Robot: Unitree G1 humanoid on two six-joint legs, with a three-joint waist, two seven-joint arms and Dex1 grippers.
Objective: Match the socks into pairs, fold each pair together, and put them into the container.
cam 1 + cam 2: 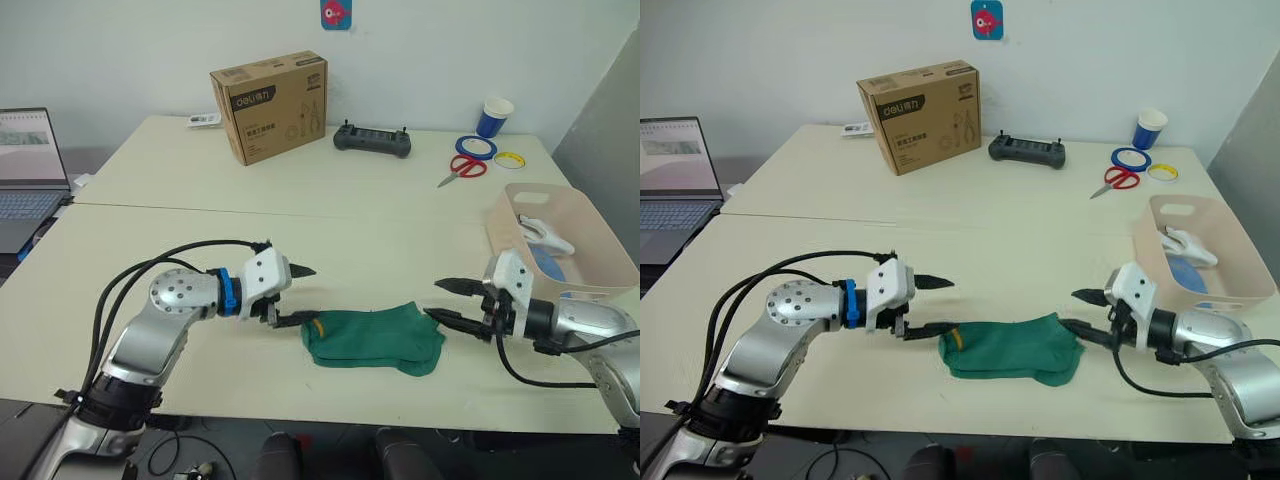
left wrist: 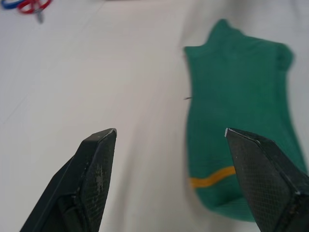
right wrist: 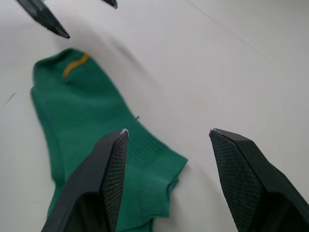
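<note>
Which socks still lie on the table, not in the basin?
The dark green socks, flat between the open left gripper and open right gripper. The white sock and light blue sock lie inside the pale pink-beige basin.

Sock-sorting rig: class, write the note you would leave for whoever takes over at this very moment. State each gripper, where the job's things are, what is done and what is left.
Left gripper: open, holding nothing, at the yellow-striped end of the green socks.
Right gripper: open, holding nothing, at the other end of the green socks.
Green socks: lying flat on the table between the two grippers, not yet folded.
Basin: on the table at the robot's right, with white and light blue socks already inside.
Done: white and blue socks are in the basin.
Left: fold the green socks together and put them in the basin.
</note>
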